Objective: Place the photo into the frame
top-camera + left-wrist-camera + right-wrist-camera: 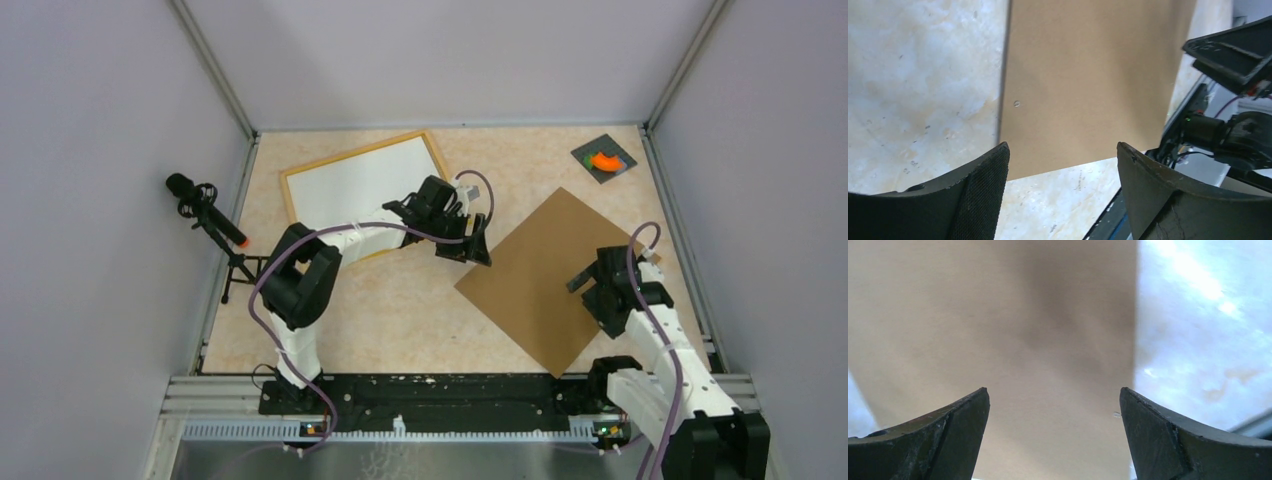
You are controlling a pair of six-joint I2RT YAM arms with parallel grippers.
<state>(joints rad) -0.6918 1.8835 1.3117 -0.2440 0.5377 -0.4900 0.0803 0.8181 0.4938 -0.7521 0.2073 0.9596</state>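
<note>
The frame (288, 187), thin and wood-coloured, lies flat at the back left, and a plain white surface (360, 185) fills it. The photo's printed picture shows in no view. A plain brown backing board (545, 275) lies turned like a diamond at the centre right. My left gripper (478, 250) is open and empty, just left of the board's left corner. In the left wrist view the left gripper (1063, 147) has the board (1088, 75) beyond its tips. My right gripper (585, 280) is open and empty above the board's right part. The right wrist view shows the right gripper (1054, 390) over the board (998, 315).
A black stand with a microphone-like object (205, 220) is at the left wall. A small grey square holding an orange and green item (603, 160) sits at the back right corner. Grey walls enclose three sides. A metal rail (450, 400) runs along the front.
</note>
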